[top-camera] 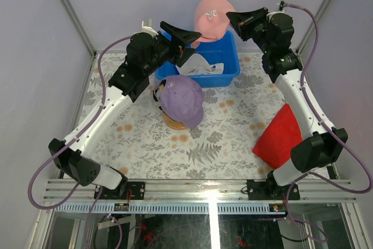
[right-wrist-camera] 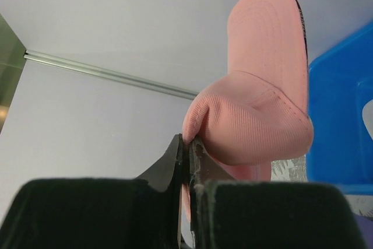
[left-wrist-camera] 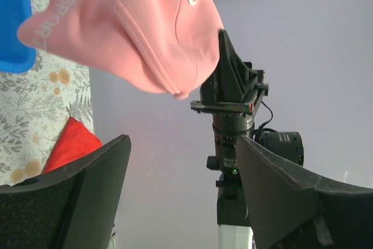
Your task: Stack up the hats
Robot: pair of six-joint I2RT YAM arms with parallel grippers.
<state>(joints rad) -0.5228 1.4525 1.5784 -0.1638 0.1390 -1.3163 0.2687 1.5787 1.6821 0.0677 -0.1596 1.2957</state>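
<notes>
The right gripper [right-wrist-camera: 187, 147] pinches the pink cap [top-camera: 211, 16] by a fold of its fabric, jaws pressed on the cloth, and holds it in the air over the far edge of the blue bin [top-camera: 224, 77]; the left gripper [left-wrist-camera: 182, 141] hangs just beside it, jaws spread, holding nothing; a white cap [top-camera: 201, 67] lies in the bin; nearer the arms' bases the lavender cap [top-camera: 182, 98] tops a pile, a black cap [top-camera: 157, 94] peeping out at its left, with a tan shape [top-camera: 175, 123] beneath, cap or dome I cannot tell; the red cloth [top-camera: 281, 129] lies flat, well apart at the right.
</notes>
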